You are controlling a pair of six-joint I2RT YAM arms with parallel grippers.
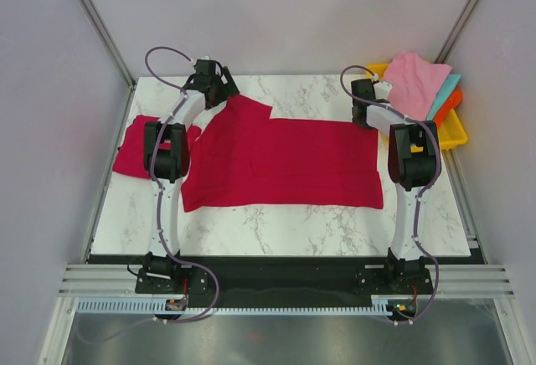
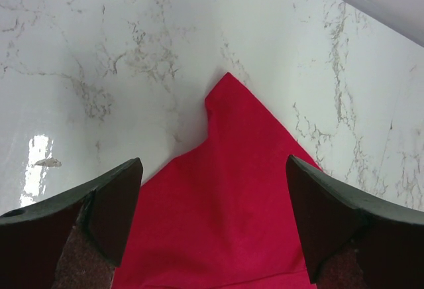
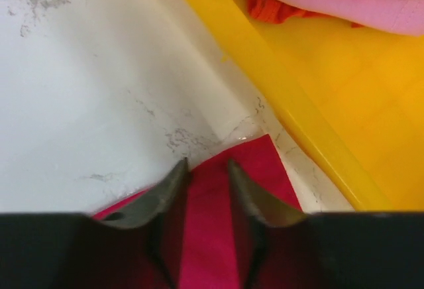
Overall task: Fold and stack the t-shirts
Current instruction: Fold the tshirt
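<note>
At the left edge of the white marble tabletop (image 1: 276,223), a first crimson-red soft cloth t-shirt (image 1: 132,151) was seen, gathered into a small shape. The left gripper (image 1: 213,80) was positioned at the far side of the table, over the far left tip of a second crimson-red soft cloth t-shirt (image 1: 285,164). In the left wrist view its dark fingers (image 2: 112,203) were spread wide apart, and nothing was clamped. The pointed red tip (image 2: 228,170) was lying flat on the marble between them. The second t-shirt was spread flat across the middle of the table. At its far right corner the right gripper (image 1: 362,114) was found. In the right wrist view its fingers (image 3: 165,193) were drawn nearly together and closing on this red corner (image 3: 265,163). Just beside it, at the far right corner of the table, a yellow plastic tray (image 1: 456,137) was placed. A pink cloth (image 1: 414,80), a turquoise cloth (image 1: 446,93) and an orange cloth (image 1: 450,107) were piled in it
</note>
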